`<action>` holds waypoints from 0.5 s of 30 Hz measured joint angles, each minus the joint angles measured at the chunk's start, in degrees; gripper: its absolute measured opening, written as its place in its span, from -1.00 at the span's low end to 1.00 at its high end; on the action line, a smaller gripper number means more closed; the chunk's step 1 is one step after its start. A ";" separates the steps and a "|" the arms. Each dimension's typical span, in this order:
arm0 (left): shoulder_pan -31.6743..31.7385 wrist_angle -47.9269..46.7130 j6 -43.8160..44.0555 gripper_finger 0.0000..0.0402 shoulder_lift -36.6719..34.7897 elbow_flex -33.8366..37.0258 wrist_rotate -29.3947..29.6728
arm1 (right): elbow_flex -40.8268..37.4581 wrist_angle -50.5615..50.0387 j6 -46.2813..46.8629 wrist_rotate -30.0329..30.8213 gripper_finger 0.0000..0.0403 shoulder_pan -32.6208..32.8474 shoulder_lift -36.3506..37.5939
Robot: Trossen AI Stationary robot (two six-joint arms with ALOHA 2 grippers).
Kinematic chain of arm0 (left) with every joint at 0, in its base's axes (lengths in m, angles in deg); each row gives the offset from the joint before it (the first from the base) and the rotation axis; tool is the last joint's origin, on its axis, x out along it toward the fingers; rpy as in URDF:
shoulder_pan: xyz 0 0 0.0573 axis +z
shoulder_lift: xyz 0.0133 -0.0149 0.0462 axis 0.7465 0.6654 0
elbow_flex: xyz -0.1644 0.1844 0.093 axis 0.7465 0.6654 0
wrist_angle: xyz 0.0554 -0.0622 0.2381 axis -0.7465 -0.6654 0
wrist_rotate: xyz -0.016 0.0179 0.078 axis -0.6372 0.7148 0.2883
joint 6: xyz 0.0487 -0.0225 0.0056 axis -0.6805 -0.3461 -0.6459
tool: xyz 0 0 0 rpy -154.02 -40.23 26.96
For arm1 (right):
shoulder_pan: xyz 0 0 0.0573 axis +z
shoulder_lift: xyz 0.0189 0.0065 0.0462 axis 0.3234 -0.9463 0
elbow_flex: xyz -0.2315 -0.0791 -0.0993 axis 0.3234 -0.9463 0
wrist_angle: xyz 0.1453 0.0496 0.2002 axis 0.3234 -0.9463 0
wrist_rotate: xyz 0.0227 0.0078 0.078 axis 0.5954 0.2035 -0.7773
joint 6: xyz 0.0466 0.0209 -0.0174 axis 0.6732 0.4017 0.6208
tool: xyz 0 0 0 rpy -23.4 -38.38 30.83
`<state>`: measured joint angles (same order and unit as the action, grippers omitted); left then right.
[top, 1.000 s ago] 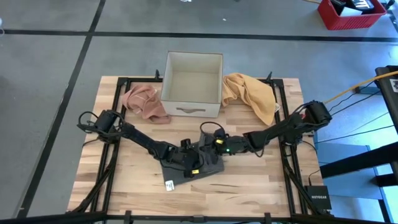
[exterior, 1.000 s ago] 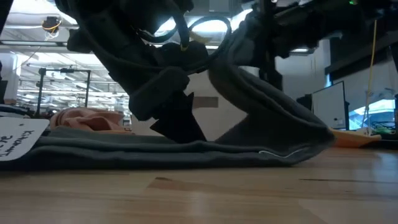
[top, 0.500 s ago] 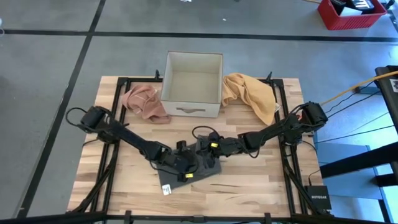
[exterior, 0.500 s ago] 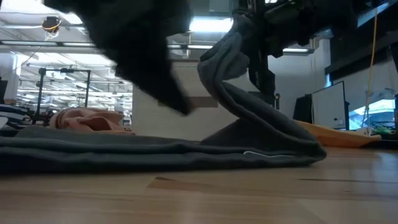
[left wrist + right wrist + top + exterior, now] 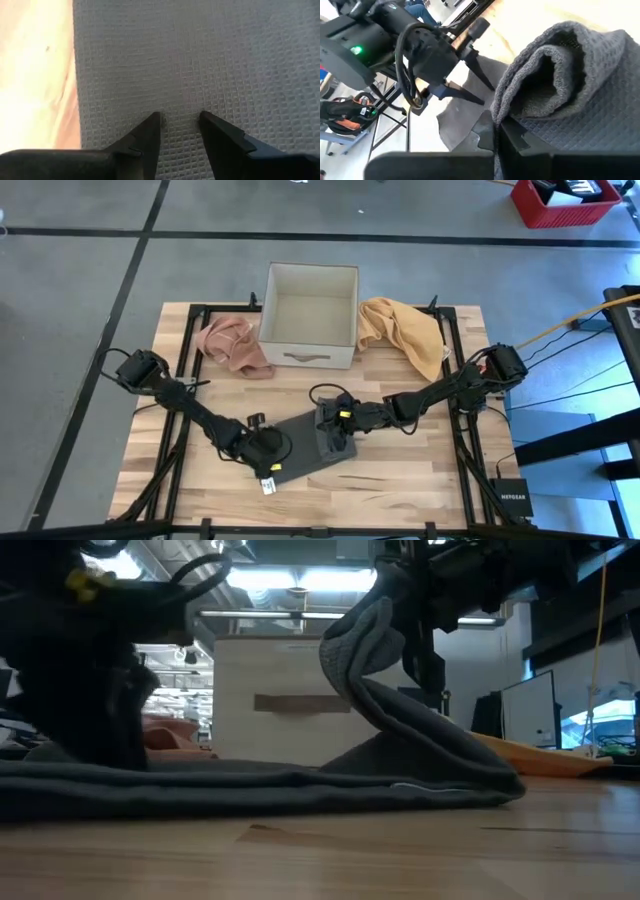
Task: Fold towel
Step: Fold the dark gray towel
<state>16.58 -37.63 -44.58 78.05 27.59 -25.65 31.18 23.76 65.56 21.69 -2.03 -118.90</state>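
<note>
A dark grey waffle-weave towel [image 5: 305,447] lies near the middle of the pale wooden slatted table [image 5: 400,480], toward its near edge. Its fine square-grid texture is plain in the left wrist view, where the cloth fills most of the picture beside a strip of bare wood. A small white tag [image 5: 268,481] with dark marks sticks out at the towel's near left corner; the writing is too small to read.

The right gripper [image 5: 328,432] has its fingers closed on the towel's right edge and holds it lifted off the table. In the low view that edge rises in a thick rolled fold [image 5: 365,635], and the cloth slopes down from it to the flat part on the wood. The right wrist view shows the same fold bunched just above the fingers.

The left gripper [image 5: 180,122] sits over the towel's near left part, its two dark pointed fingers [image 5: 147,132] parted by a narrow gap, tips at the cloth with nothing between them.

Behind the towel, at the far middle of the table, stands a square open cream box [image 5: 309,315] with a slot handle in its front wall. A crumpled pink cloth [image 5: 232,345] lies to its left and a crumpled mustard-yellow cloth [image 5: 405,332] to its right. A small black box labelled NETGEAR [image 5: 512,499] sits on the table's right edge near the near right corner.
</note>
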 joint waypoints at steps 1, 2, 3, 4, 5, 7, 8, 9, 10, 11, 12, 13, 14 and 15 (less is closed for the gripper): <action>0.30 2.25 0.00 -0.35 0.11 0.66 0.17 | 0.00 0.20 0.32 0.00 -0.98 0.00 -0.02; 0.74 4.34 -0.13 -0.35 0.15 1.31 0.43 | 0.00 0.55 0.92 0.00 -0.98 0.00 -0.10; 1.14 5.81 -0.53 -0.35 0.15 1.89 0.52 | 0.00 1.52 1.08 -0.02 -0.98 0.00 -0.39; 1.52 7.20 -1.14 -0.35 0.15 2.36 0.61 | 0.02 2.30 1.13 -0.33 -0.98 0.00 -0.56; 1.85 8.42 -1.57 -0.35 0.15 2.68 0.73 | 0.00 2.60 1.22 -0.61 -0.98 0.00 -0.69; 2.48 9.07 -2.59 -0.35 0.18 2.67 0.60 | 0.74 3.42 1.58 -1.05 -0.98 -0.04 -1.65; 2.68 9.15 -2.82 -0.35 0.20 2.63 0.60 | 1.09 3.07 1.57 -1.47 -0.98 -0.09 -1.91; 2.81 9.06 -2.81 -0.35 0.20 2.63 0.61 | 1.64 2.65 1.55 -1.83 -0.98 -0.11 -2.58; 2.91 9.07 -2.80 -0.35 0.20 2.63 0.69 | 2.69 2.86 1.51 -2.66 -0.98 -0.11 -3.34; 2.93 9.07 -2.82 -0.35 0.20 2.63 0.83 | 3.52 3.01 1.17 -3.57 -0.98 -0.24 -3.88; 2.93 9.07 -2.91 -0.35 0.20 2.65 0.95 | 4.26 2.79 1.05 -3.93 -0.98 -0.42 -4.66; 2.90 9.16 -3.07 -0.35 0.22 2.65 1.09 | 5.50 2.94 1.01 -4.61 -0.98 -0.46 -5.46; 2.89 9.29 -3.16 -0.35 0.22 2.66 1.14 | 6.43 3.14 0.86 -5.50 -0.98 -0.80 -6.09; 2.89 9.42 -3.21 -0.35 0.22 2.68 1.17 | 7.34 2.90 0.82 -6.43 -0.97 -1.09 -7.01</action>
<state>19.47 -28.21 -47.79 78.27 30.27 -24.48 38.53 26.66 66.37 15.26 -3.11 -125.91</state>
